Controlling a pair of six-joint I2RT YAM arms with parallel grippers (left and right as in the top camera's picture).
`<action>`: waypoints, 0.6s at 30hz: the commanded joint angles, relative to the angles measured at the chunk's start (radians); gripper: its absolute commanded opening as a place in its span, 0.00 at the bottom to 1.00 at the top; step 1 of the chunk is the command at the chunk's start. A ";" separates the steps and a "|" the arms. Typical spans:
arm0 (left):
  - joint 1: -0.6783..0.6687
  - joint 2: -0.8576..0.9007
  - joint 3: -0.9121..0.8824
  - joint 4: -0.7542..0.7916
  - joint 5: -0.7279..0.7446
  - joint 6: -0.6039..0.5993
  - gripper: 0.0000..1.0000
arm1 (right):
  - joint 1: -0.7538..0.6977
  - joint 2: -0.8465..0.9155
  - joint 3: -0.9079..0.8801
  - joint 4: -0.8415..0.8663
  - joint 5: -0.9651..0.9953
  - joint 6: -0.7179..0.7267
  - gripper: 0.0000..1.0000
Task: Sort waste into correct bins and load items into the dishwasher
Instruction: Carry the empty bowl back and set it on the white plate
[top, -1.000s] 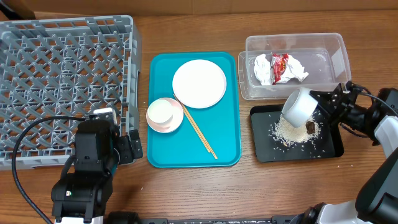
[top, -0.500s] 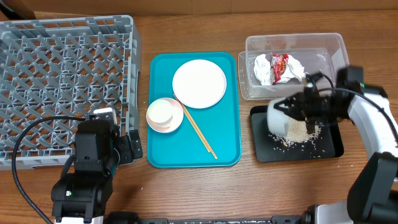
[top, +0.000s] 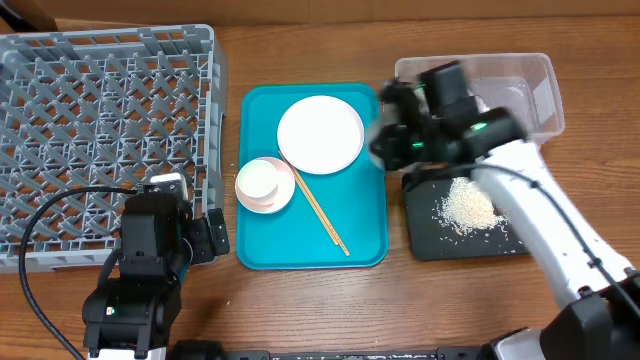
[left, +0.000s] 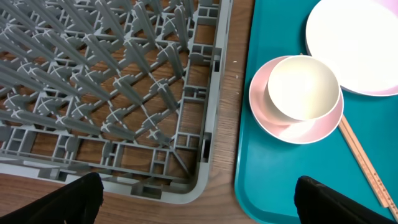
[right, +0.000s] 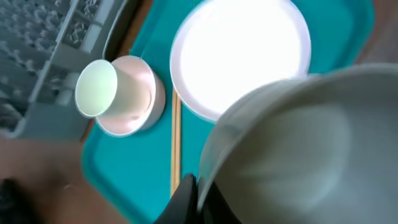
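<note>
My right gripper (top: 388, 140) is shut on the rim of the small white bowl (right: 298, 143) and holds it, motion-blurred, over the right edge of the teal tray (top: 360, 250). Loose white rice (top: 468, 208) lies on the black tray (top: 425, 245). My right arm hides most of what lies in the clear tub (top: 540, 80). The white plate (top: 320, 134), the pink bowl (top: 280, 198) with the white cup (top: 258, 180) in it, and the chopsticks (top: 322, 215) lie on the teal tray. My left gripper (left: 199, 202) is open and empty by the near right corner of the grey dish rack (top: 100, 130).
The rack's corner (left: 205, 168) and the teal tray's left edge (left: 245, 180) lie between my left fingers, with bare wood between them. The right wrist view shows the plate (right: 242, 50), the cup (right: 96, 87) and the chopsticks (right: 175, 143) below the held bowl.
My right arm has swung left from over the black tray to the teal tray's right edge, carrying the white bowl. The rice stays on the black tray. My left arm has not moved.
</note>
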 joint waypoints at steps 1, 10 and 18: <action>-0.005 -0.003 0.025 0.002 -0.014 -0.010 1.00 | 0.116 0.029 0.018 0.111 0.291 -0.011 0.04; -0.005 -0.003 0.025 0.001 -0.014 -0.010 1.00 | 0.248 0.278 0.018 0.415 0.291 -0.057 0.04; -0.005 -0.003 0.025 0.001 -0.014 -0.010 1.00 | 0.249 0.363 0.018 0.462 0.238 -0.053 0.29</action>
